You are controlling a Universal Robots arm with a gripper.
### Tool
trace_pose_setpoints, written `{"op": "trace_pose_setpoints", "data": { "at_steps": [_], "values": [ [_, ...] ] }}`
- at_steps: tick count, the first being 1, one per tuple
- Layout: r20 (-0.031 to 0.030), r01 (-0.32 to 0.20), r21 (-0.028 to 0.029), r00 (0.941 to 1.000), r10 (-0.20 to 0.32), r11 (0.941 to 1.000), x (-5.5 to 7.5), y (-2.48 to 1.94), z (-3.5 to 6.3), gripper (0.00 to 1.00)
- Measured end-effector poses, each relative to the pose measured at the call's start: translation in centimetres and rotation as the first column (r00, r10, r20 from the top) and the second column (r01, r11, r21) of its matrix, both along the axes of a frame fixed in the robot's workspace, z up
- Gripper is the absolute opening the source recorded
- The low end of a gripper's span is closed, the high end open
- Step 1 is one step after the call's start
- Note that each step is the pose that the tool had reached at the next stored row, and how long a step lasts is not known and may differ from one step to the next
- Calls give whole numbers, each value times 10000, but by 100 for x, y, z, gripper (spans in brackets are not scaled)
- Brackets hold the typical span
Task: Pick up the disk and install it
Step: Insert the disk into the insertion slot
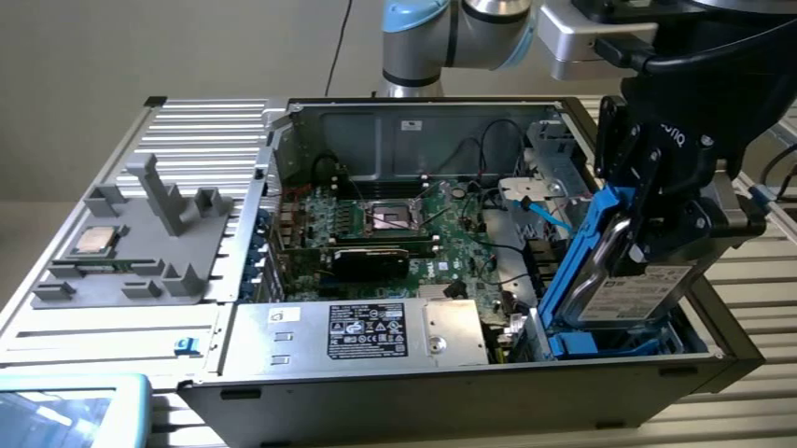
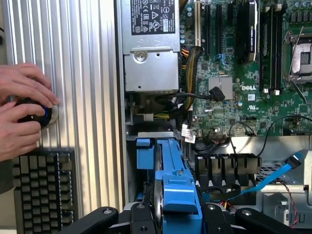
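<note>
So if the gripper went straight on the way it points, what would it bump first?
Probably the blue drive bay in the corner of the case. The gripper points down, holding the disk, so the disk's lower edge would likely touch first; depth is unclear.

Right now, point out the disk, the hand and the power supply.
disk [image 1: 633, 297]: exterior view, on its white label.
hand [image 1: 641, 250]: exterior view, between the fingertips at the disk's edge.
power supply [image 1: 365, 329]: exterior view, on its black label.
</note>
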State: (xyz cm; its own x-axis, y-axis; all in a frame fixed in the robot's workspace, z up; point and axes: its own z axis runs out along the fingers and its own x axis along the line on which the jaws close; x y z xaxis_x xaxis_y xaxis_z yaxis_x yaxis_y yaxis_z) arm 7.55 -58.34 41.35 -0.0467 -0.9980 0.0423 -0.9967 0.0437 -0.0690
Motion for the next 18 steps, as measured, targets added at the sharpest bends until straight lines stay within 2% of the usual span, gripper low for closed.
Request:
{"op": "trace_pose_setpoints", "data": {
  "at_steps": [7, 18],
  "values": [
    [0, -103, 1, 9999, 103, 9999, 0, 27, -7, 37],
    [0, -126, 1, 9999, 126, 9999, 0, 28, -66, 37]
  ]
}}
